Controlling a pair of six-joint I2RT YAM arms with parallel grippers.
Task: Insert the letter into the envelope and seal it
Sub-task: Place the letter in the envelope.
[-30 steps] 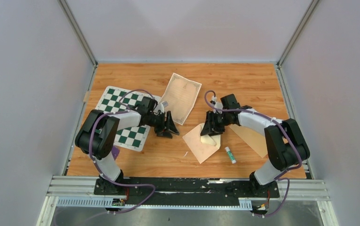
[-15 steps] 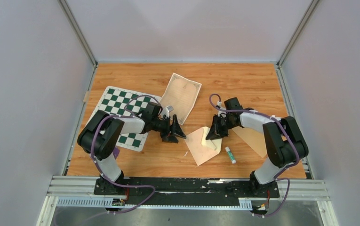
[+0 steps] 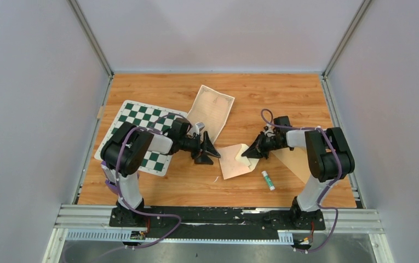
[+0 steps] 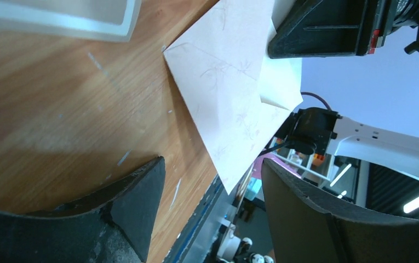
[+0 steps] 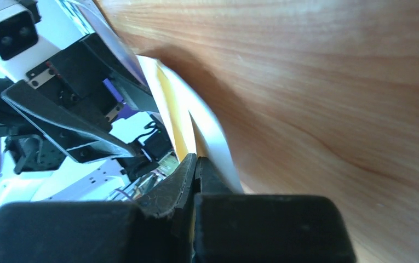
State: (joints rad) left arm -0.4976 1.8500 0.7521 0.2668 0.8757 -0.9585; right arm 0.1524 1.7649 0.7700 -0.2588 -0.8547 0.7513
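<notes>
right gripper (image 3: 250,155) clamped on flap (image 3: 243,150) of pale peach paper envelope (image 3: 230,164), left gripper (image 3: 213,155) spread, empty. cream ornate-bordered letter (image 3: 211,111) not in yet, nothing sealed

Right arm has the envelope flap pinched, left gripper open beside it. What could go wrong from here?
1. The right gripper pinches only the flap edge of the envelope; pulling may tear or drag it.
2. The left gripper is open and empty; the letter lies farther back, not yet fetched.
3. The glue stick lies nearby; a sweep might knock it.
</notes>
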